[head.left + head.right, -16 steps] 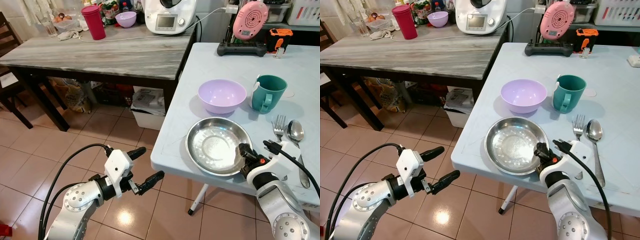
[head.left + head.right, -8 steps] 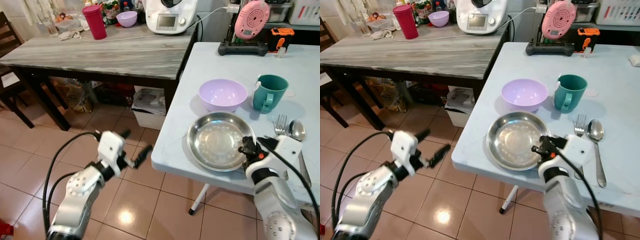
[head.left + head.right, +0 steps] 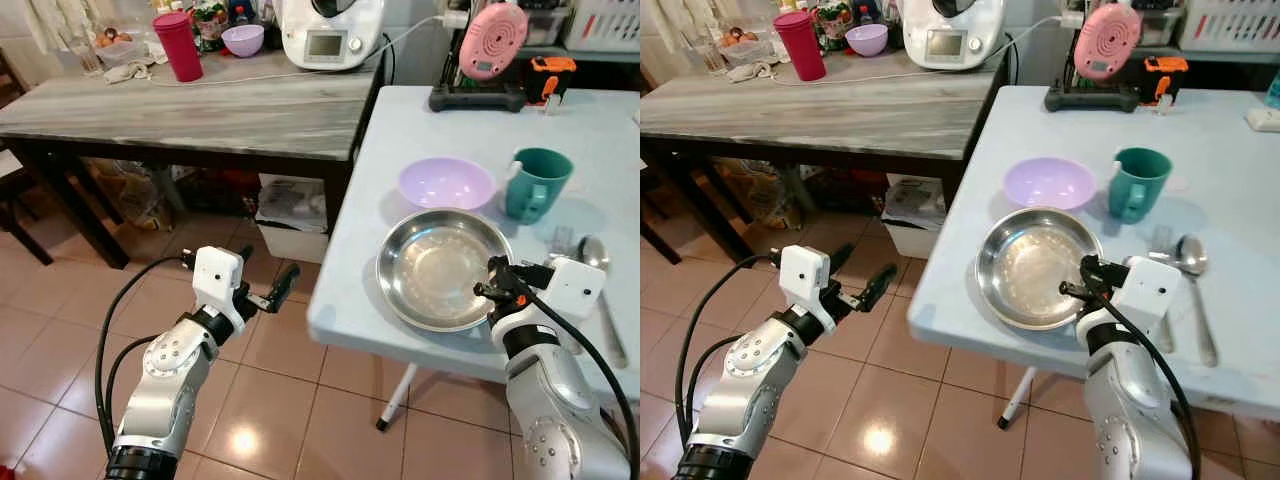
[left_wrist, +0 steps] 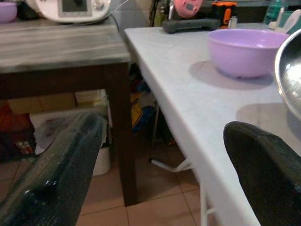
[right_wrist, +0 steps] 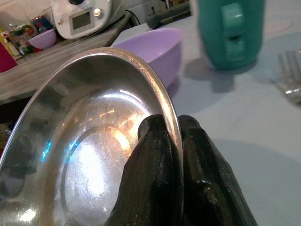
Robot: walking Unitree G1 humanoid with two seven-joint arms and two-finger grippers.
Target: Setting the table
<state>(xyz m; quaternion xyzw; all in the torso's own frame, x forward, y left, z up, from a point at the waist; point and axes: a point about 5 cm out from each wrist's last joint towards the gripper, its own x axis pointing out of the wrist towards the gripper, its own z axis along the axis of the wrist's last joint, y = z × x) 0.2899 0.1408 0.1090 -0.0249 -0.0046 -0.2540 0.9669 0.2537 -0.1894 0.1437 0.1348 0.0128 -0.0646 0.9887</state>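
Tiled kitchen floor (image 3: 60, 330) is seen beneath two tables: a grey wood-grain table (image 3: 200, 110) along the wall, and a pale blue table (image 3: 600, 150) butted against its end, on which the setting is laid out.

Setting status, largest item first:

1. A steel plate (image 3: 440, 268) is located at the near edge of the pale blue table, close to the near left corner. It is gripped at its right rim by the right gripper (image 5: 174, 141), whose two black fingers are closed on the rim, one on each face. In the right wrist view the gripped rim is seen raised, so the plate is judged tilted and not set down.
2. A lilac bowl (image 3: 446, 184) is placed just behind the plate, toward the middle of the table.
3. A teal mug (image 3: 538, 184) is stood upright beside the bowl, on the bowl's right.
4. A fork (image 3: 1160, 250) and a spoon (image 3: 1192, 262) are laid side by side, right of the plate near the near edge.

The left gripper (image 3: 265, 290) is held over the floor, off the left edge of the table, fingers spread, nothing held.

Assessment: all pieces but the plate are on the table. Seating and releasing the plate is judged the remaining step.
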